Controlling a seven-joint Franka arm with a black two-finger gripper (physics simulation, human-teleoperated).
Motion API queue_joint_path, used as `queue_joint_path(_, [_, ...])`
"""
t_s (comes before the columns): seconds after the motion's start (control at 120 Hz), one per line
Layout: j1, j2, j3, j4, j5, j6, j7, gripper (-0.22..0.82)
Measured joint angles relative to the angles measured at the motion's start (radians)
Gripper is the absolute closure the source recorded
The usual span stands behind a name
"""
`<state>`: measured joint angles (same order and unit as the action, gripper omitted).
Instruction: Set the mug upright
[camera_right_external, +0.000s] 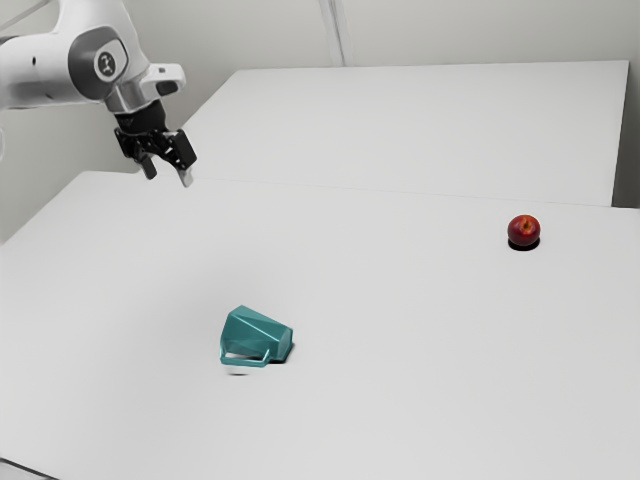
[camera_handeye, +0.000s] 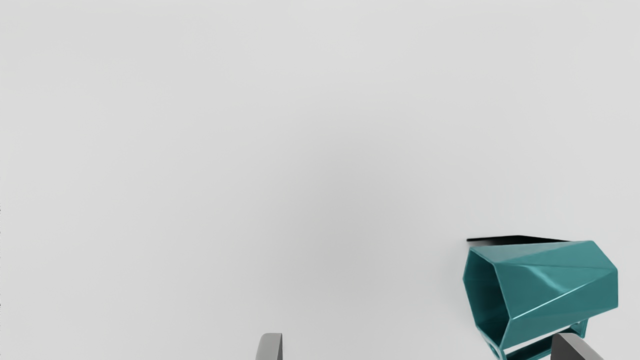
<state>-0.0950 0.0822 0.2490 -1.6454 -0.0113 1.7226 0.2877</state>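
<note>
The teal faceted mug (camera_right_external: 258, 333) lies on its side on the white table, its handle toward the exterior view's near edge. My gripper (camera_right_external: 168, 176) hangs well above the table at the exterior view's upper left, apart from the mug. In the wrist view the mug (camera_handeye: 555, 287) shows its open mouth and faceted side, with part of the handle hidden behind one fingertip. There the gripper (camera_handeye: 417, 346) is open, its two fingertips wide apart with nothing held between them.
A red apple (camera_right_external: 524, 230) sits on the table (camera_right_external: 400, 400) toward the exterior view's right, far from the mug. Behind the table stands another white surface (camera_right_external: 430, 130), with pale walls around it.
</note>
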Motion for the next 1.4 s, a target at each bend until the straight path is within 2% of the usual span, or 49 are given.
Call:
queue_joint_path(0.267, [-0.005,-0.05,0.004,-0.064,-0.001,0.052,0.008,0.02])
queue_joint_path(0.367, [-0.028,-0.134,0.013,-0.198,0.0,0.132,0.01,0.02])
queue_joint_path(0.467, [-0.154,-0.211,0.138,-0.333,0.001,0.247,0.016,0.02])
queue_joint_path(0.567, [-0.184,-0.282,0.19,-0.463,-0.059,0.376,0.069,0.02])
queue_joint_path(0.7, [-0.203,-0.334,0.247,-0.619,-0.333,0.517,0.243,0.02])
queue_joint_path(0.817, [-0.211,-0.338,0.256,-0.698,-0.66,0.587,0.482,0.02])
queue_joint_path(0.933, [-0.209,-0.348,0.257,-0.783,-0.862,0.63,0.702,0.02])
queue_joint_path(1.158, [-0.141,-0.396,0.256,-0.933,-0.984,0.678,1.025,0.02])
queue_joint_path(1.4, [-0.159,-0.321,0.255,-0.952,-1.016,0.705,1.266,0.03])
